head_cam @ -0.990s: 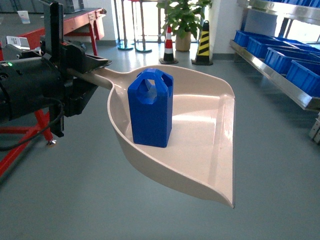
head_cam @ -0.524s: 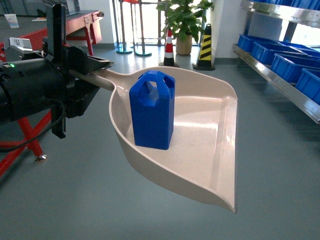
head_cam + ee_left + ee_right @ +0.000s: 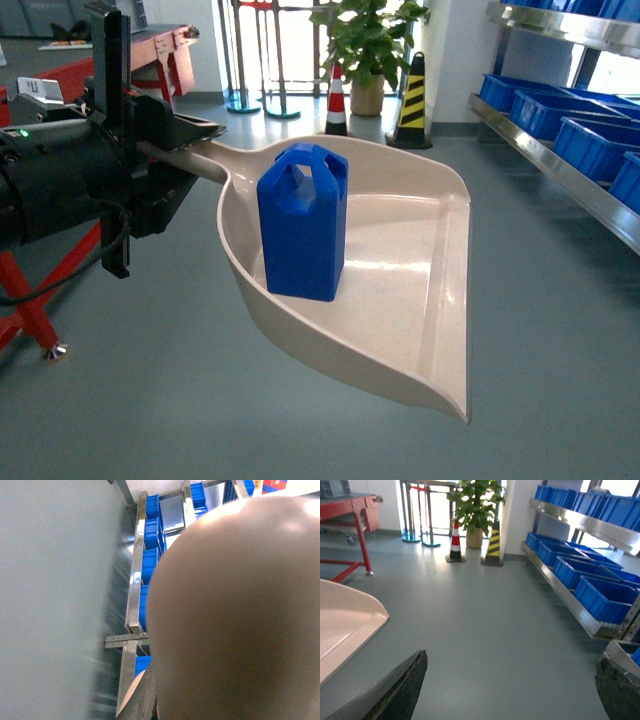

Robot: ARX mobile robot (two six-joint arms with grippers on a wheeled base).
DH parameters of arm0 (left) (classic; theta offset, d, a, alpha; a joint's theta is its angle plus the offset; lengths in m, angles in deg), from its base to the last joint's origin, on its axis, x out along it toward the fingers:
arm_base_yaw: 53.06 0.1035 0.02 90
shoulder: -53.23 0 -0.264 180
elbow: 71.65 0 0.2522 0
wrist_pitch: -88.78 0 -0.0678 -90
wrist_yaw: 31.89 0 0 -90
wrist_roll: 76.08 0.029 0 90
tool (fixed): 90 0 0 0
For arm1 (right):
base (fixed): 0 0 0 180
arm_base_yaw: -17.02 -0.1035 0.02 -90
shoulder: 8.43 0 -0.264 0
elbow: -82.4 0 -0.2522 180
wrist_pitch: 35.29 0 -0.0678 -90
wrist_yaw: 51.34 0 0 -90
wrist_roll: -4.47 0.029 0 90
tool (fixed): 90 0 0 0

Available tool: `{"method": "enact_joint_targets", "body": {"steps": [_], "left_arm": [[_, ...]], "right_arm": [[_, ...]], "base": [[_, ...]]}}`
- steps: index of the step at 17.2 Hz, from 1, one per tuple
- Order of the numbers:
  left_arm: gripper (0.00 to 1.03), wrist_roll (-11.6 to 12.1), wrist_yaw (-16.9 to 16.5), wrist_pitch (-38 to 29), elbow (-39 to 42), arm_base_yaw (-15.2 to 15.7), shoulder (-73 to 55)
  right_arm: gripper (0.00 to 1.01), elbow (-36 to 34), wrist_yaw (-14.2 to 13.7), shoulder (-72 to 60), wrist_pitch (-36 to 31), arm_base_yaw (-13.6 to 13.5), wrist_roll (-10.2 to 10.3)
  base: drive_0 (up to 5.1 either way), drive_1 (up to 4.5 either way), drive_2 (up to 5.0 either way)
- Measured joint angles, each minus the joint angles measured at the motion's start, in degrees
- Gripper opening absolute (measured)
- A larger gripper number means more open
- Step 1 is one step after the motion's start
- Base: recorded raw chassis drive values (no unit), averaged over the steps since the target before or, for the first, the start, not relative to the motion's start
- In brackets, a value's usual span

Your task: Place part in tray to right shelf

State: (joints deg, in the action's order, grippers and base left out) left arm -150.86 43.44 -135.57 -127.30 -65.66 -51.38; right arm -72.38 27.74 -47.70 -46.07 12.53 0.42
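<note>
The part (image 3: pixel 302 225), a bright blue block with a pierced top lug, stands upright in the beige tray (image 3: pixel 440 300). My left gripper (image 3: pixel 185 142) is shut on the tray's handle and holds it level above the floor. In the left wrist view the tray's underside (image 3: pixel 240 610) fills most of the frame. The right shelf (image 3: pixel 560 165), steel with blue crates, runs along the right side, apart from the tray. Over bare floor my right gripper (image 3: pixel 512 680) stands open and empty, with the tray's corner (image 3: pixel 350 620) to its left and the shelf (image 3: pixel 570 600) to its right.
Ahead stand a red-and-white cone (image 3: pixel 337 95), a yellow-and-black cone (image 3: pixel 411 95) and a potted plant (image 3: pixel 368 45). A red-framed table (image 3: pixel 60 75) is at the far left. Blue crates (image 3: pixel 605 597) sit on the shelf's lower level.
The background has shifted: the shelf slid toward the right edge and the red frame's foot moved left and down. Tray, part and left gripper keep their place in view.
</note>
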Motion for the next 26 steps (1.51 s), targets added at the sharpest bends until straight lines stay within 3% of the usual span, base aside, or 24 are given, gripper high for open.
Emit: {"method": "enact_joint_targets", "body": {"steps": [14,26], "left_arm": [[0.18,-0.02,0.04,-0.04,0.00,0.00,-0.02],[0.18,0.00,0.22,-0.24,-0.09,0.17,0.00]], "right_arm": [[0.98,0.02,0.00,-0.02,-0.31,0.00,0.00],[0.98,0.02,0.02,-0.22,-0.39,0.00,0.00]], "base": [[-0.1,4.23,-4.3],[-1.4,-1.39,-1.4]]}}
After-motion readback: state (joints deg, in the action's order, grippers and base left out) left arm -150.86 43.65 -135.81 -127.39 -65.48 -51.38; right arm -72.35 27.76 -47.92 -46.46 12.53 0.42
